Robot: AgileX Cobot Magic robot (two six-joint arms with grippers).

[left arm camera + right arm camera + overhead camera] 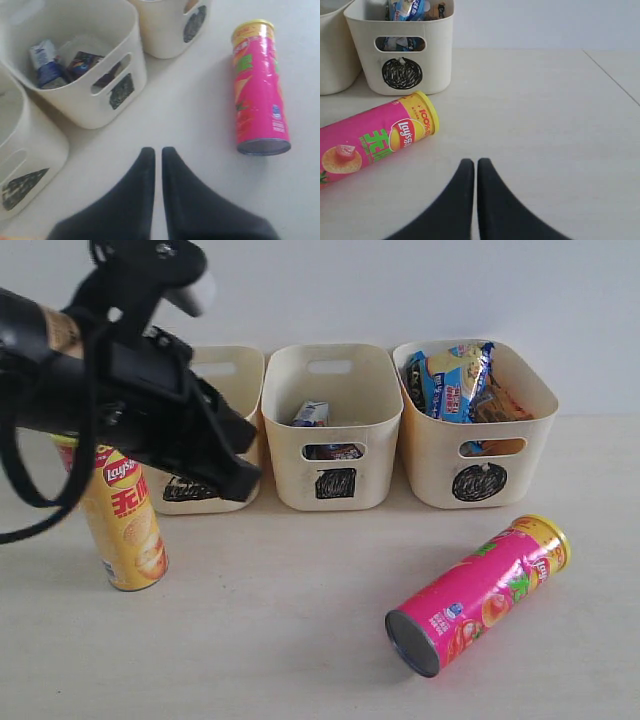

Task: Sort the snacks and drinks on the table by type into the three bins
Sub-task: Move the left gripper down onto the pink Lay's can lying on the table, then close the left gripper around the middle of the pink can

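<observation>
Your left arm (150, 410) slants down from the left, its gripper (155, 151) pressed together, empty. The right gripper (471, 162) is likewise closed on nothing. The pink tube (480, 595) lies on the table (280, 640), its long axis diagonal and its yellow cap toward the circle bin (430, 455). The yellow tube (125, 530) stands at left.

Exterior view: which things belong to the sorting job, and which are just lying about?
Job: yellow tube, upright; pink tube, lying down; white-blue carton and dark carton in the square bin; blue bag and orange bag in the circle bin; triangle bin; table.
Just lying about: nothing stray shows; otherwise only the left arm and wall.
</observation>
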